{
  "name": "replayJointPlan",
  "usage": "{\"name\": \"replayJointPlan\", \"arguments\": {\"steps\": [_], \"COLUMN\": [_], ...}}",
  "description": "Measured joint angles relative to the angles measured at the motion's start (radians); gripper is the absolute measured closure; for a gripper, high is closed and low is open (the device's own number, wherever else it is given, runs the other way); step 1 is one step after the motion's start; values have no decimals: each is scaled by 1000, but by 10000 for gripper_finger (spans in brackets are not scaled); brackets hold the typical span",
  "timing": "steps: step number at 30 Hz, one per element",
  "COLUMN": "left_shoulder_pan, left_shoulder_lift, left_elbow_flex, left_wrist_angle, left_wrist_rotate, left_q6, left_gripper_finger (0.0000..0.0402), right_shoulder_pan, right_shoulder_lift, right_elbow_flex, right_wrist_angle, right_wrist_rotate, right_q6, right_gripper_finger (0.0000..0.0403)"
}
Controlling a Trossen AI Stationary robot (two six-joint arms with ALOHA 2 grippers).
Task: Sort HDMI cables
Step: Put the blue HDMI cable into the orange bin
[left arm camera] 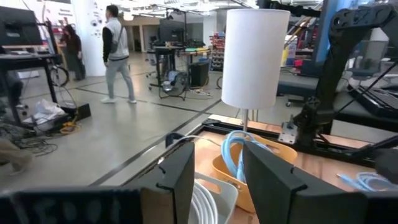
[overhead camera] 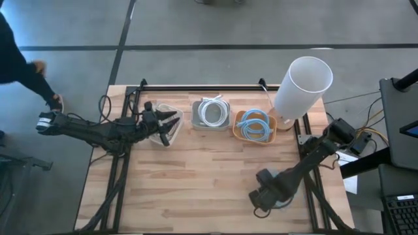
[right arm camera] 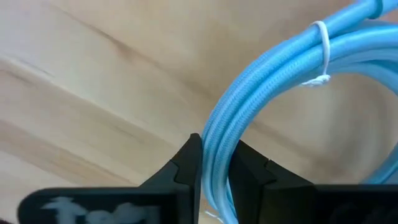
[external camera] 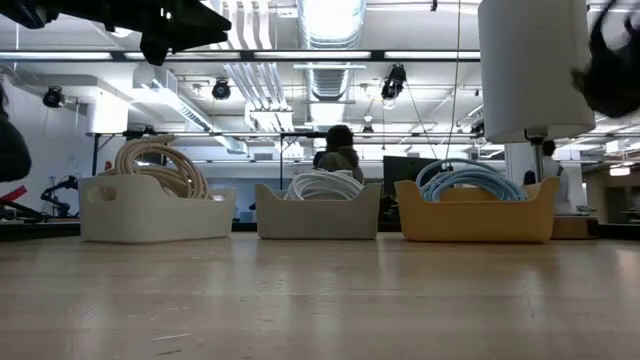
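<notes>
Three baskets stand in a row at the table's far side. The pale basket (overhead camera: 163, 130) holds tan coils (external camera: 160, 165), the grey basket (overhead camera: 211, 115) holds white coils (external camera: 325, 185), and the yellow basket (overhead camera: 256, 127) holds light blue coils (external camera: 465, 182). My left gripper (overhead camera: 171, 124) hovers open above the pale basket, touching nothing; in its wrist view (left arm camera: 217, 180) it looks toward the other baskets. My right gripper (overhead camera: 264, 199) is near the table's near right corner, shut on a light blue coiled cable (right arm camera: 261, 87). My right gripper pinches the light blue coil's bundled strands (right arm camera: 214, 165) between its two fingers (right arm camera: 186, 168). The fingers lie across the strands at one spot on the ring, some way from the white tie (right arm camera: 322, 53). The fingers point down at the wooden tabletop. Whether the coil rests on the table, I cannot tell.
A tall white cylinder lamp (overhead camera: 302, 83) stands at the far right corner, just behind the yellow basket. The table's middle and near left are bare wood (overhead camera: 196, 183). A person's leg (overhead camera: 26, 72) shows beyond the table's left edge. People stand in the room behind (left arm camera: 115, 50).
</notes>
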State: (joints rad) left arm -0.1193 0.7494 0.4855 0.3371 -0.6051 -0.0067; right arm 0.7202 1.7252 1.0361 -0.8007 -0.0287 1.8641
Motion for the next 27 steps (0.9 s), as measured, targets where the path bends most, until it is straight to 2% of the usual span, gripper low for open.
{"name": "replayJointPlan", "arguments": {"steps": [6, 9, 20, 27], "left_shoulder_pan": [1, 2, 2, 2], "left_shoulder_lift": [0, 0, 0, 0], "left_elbow_flex": [0, 0, 0, 0], "left_wrist_angle": [18, 19, 19, 18], "left_wrist_rotate": [-8, -8, -10, -10], "left_q6": [10, 11, 11, 11], "left_gripper_finger": [261, 261, 261, 261], "right_shoulder_pan": [-76, -135, -391, -509], "right_shoulder_lift": [-69, -96, -146, -143], "right_elbow_flex": [19, 19, 82, 161], "right_wrist_angle": [-16, -28, -20, -30], "right_wrist_rotate": [339, 443, 487, 587], "right_q6": [-216, -347, -893, -1125], "right_gripper_finger": [351, 351, 351, 351]}}
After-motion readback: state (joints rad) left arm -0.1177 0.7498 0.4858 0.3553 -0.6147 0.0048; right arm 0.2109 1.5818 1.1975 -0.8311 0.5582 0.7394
